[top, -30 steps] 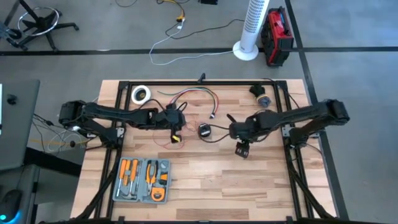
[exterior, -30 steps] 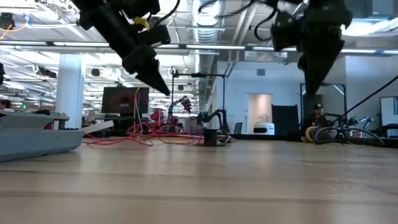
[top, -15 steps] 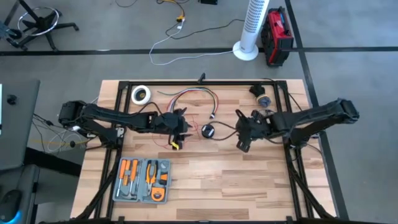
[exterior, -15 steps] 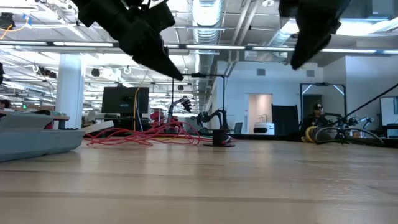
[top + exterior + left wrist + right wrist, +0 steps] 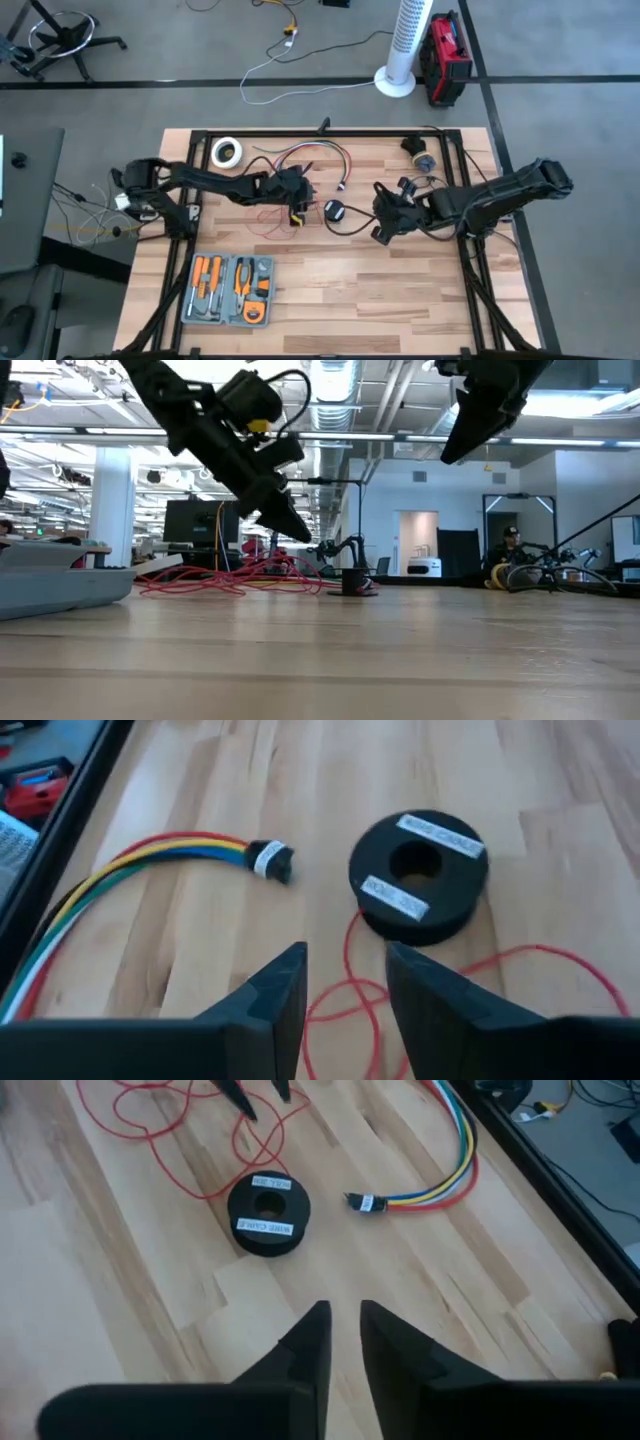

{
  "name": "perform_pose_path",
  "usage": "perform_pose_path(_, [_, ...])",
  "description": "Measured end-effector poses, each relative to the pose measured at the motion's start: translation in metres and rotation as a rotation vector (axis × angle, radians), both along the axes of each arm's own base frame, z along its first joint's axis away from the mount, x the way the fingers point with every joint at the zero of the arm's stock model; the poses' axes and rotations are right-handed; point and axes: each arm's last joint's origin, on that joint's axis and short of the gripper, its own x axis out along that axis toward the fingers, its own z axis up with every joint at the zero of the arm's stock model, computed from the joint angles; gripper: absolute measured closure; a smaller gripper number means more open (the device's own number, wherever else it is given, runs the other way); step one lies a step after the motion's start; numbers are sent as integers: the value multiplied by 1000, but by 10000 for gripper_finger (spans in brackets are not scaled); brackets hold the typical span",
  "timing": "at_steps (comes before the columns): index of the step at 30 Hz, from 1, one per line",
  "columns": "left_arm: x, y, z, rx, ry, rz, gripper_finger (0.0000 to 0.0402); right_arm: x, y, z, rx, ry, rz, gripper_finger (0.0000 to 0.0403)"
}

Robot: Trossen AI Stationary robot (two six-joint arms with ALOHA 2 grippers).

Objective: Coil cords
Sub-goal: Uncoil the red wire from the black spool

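The left gripper [image 5: 345,982] hangs above the middle of the table [image 5: 400,300], tipped down toward the wood. Its two dark fingers [image 5: 275,990] stand a little apart with nothing between them. Right under them lie loose loops of the thin red wire [image 5: 350,995], spread flat on the boards. The wire runs up to a small black spool [image 5: 420,875] with white labels, and touches it or comes very near. Beside the spool ends a flat bunch of colored wires [image 5: 150,855] with a small plug on the tip.

The right gripper [image 5: 340,1345] is up in the air on the other side of the black spool [image 5: 268,1213]. Its fingers [image 5: 305,1345] are only a narrow gap apart and hold nothing. From there the red wire [image 5: 180,1150] lies past the spool, near the tips of the other arm.

From above, the left gripper [image 5: 297,205] and the right gripper [image 5: 385,225] face each other with the spool [image 5: 333,211] between them. The red wire [image 5: 268,218] lies on the wood by the left gripper. A roll of white tape [image 5: 227,151] sits at the far left corner. A gray tray with orange-handled tools [image 5: 230,289] rests near the front edge.
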Motion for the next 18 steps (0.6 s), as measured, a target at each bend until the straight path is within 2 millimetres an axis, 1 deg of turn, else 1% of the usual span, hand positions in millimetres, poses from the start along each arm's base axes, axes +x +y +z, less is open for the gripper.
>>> perform_pose_path(4, [8, 8, -13, -49, -39, -26, 277, -2, -1, 2, -4, -4, 7, 348])
perform_pose_path(8, [21, 8, -27, -71, -4, -55, 277, -1, -1, 2, -12, 6, 17, 355])
perform_pose_path(13, [39, 8, -32, -74, 7, -73, 277, -1, -1, 2, -13, 7, 18, 361])
perform_pose_path(18, [59, 0, -35, -121, -9, -147, 277, -1, 0, 2, -13, 7, 19, 365])
